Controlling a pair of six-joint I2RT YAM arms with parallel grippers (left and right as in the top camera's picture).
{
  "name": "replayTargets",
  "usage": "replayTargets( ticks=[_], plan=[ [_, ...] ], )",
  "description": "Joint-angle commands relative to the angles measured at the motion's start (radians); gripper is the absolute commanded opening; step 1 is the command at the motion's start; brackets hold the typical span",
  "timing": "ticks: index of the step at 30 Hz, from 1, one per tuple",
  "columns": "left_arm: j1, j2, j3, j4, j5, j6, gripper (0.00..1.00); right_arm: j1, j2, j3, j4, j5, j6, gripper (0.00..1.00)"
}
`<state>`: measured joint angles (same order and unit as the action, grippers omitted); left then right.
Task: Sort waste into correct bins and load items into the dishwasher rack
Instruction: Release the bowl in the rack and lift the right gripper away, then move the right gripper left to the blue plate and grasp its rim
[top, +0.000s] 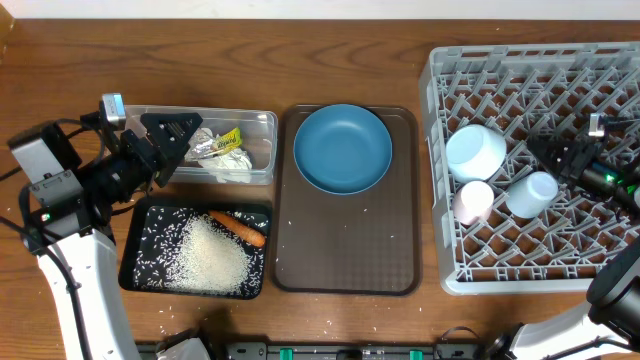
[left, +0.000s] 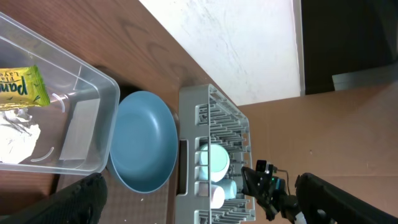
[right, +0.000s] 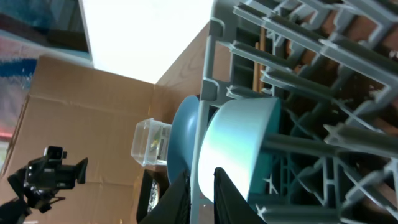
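- Overhead: the left gripper (top: 182, 145) hangs over the left end of the tub (top: 265, 120), jaws spread wide and holding nothing.
- In the tub lie the foil (top: 205, 150), the wrapper (top: 231, 140) and the tissue (top: 238, 170).
- Just beside the tub, on the robot's side, is the black tray (top: 127, 270). It holds the rice (top: 215, 260) in a heap with loose grains around it. The carrot (top: 240, 227) lies at the heap's far edge.
- The plate (top: 342, 148) sits on the far end of the brown tray (top: 350, 250), between the bins and the rack (top: 440, 100).
- In the rack's left part stand the bowl (top: 475, 150), the pink cup (top: 472, 200) and the blue cup (top: 532, 193).
- The right gripper (top: 550, 152) is above the rack, right of the bowl and near the blue cup.
- Left wrist: two dark fingers show at the bottom corners. The tub with the wrapper and tissue is at left. The plate comes next, then the rack with the right arm (left: 323, 199) over it.
- Right wrist: the fingers (right: 227, 196) stand close together with a slim gap. I cannot tell whether they pinch anything.
- The bowl stands on edge among the pegs ahead of them, with the plate and tub beyond.
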<state>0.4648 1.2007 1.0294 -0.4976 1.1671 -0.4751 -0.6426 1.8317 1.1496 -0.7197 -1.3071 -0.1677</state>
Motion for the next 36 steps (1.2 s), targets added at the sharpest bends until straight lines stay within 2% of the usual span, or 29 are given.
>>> replayTargets(
  ticks=[1,6,11,19,27,28,30,32,36],
  plan=[
    [0.005,-0.006,0.009,-0.002,-0.002,-0.009,0.99,0.003,-0.002,0.014,-0.016,-0.003,-0.002,0.11],
    [0.005,-0.006,0.009,-0.002,-0.002,-0.009,0.99,0.056,-0.063,0.016,-0.022,0.03,-0.001,0.1],
    [0.005,-0.006,0.009,-0.002,-0.002,-0.009,0.98,0.188,-0.19,0.023,-0.026,0.219,0.007,0.1],
    [0.005,-0.006,0.009,-0.002,-0.002,-0.009,0.99,0.565,-0.384,0.025,-0.008,0.555,0.036,0.13],
    [0.005,-0.006,0.009,-0.002,-0.002,-0.009,0.99,0.986,-0.348,0.025,0.056,0.972,0.132,0.16],
    [0.005,-0.006,0.009,-0.002,-0.002,-0.009,0.99,1.029,-0.333,0.025,0.075,1.004,0.134,0.17],
    [0.005,-0.006,0.009,-0.002,-0.002,-0.009,0.99,1.101,-0.303,0.025,0.113,1.038,0.134,0.27],
    [0.005,-0.006,0.009,-0.002,-0.002,-0.009,0.99,1.155,-0.272,0.025,0.146,1.053,0.123,0.46],
    [0.005,-0.006,0.009,-0.002,-0.002,-0.009,0.99,1.229,-0.202,0.025,0.212,1.108,0.118,0.53]
  ],
)
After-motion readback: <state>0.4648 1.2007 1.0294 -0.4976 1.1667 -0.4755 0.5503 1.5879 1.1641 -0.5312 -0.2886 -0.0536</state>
